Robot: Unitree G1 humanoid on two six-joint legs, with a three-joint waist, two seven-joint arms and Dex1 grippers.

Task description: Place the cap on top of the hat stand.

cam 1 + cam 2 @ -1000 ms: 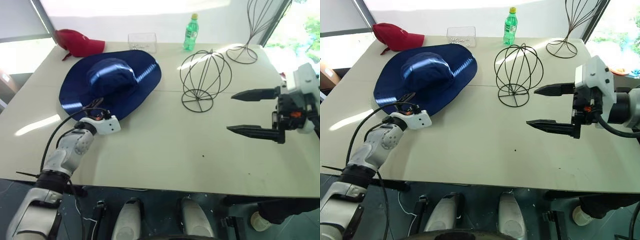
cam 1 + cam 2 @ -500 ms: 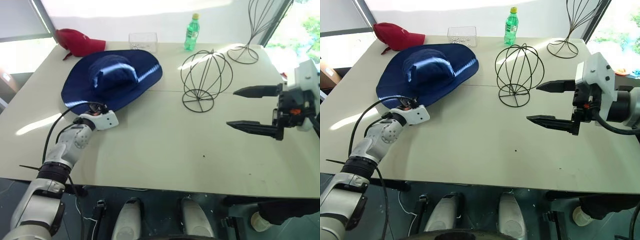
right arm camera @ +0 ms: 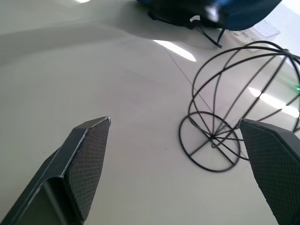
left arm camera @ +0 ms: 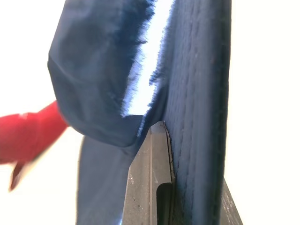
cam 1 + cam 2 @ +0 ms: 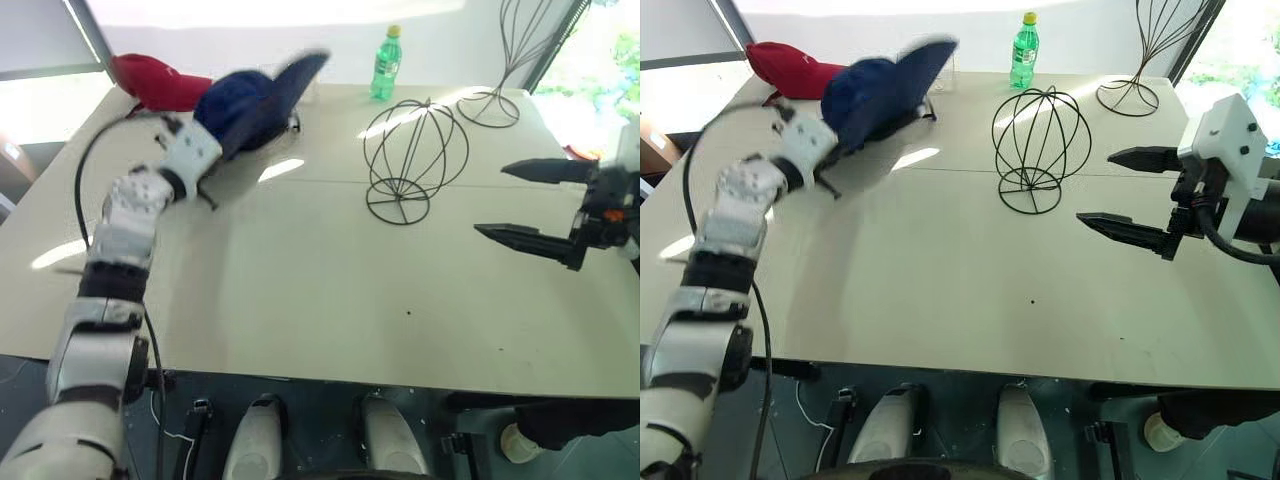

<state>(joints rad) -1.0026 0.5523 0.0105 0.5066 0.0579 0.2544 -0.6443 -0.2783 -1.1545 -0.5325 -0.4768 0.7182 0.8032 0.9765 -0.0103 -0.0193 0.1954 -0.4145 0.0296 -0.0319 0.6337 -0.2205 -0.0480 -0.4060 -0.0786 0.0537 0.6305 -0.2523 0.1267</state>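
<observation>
The left gripper point(image 5: 205, 140) is clamped tight on the brim of the cap point(image 5: 250, 95), which hangs clear of the table point(image 5: 320, 290), tilted on edge with its crown bulging toward the red cap point(image 5: 160, 85) behind it. In the left wrist view one finger point(image 4: 152, 178) presses flat against the upper side of the brim while the loose crown sags to the side, so the hold looks like a thin pinch on floppy cloth, not a firm seat. The hat stand point(image 5: 415, 160) sits on the table well off to the right of that hand and lower than the cap, with the green bottle point(image 5: 384, 62) and the taller wire stand point(image 5: 500, 70) beyond it. The right gripper point(image 5: 555, 205) hovers with its jaws spread wide and nothing in them, just to the far side of the hat stand from the left hand. To do this step well, my judgement is that the cap should travel sideways at a height above the wire globe, then be turned so that the crown's opening faces down before lowering, with the crown centred over the globe's top. A fast swing could let the brim flap or slip from the pinch, and a low pass could knock the light stand over.
</observation>
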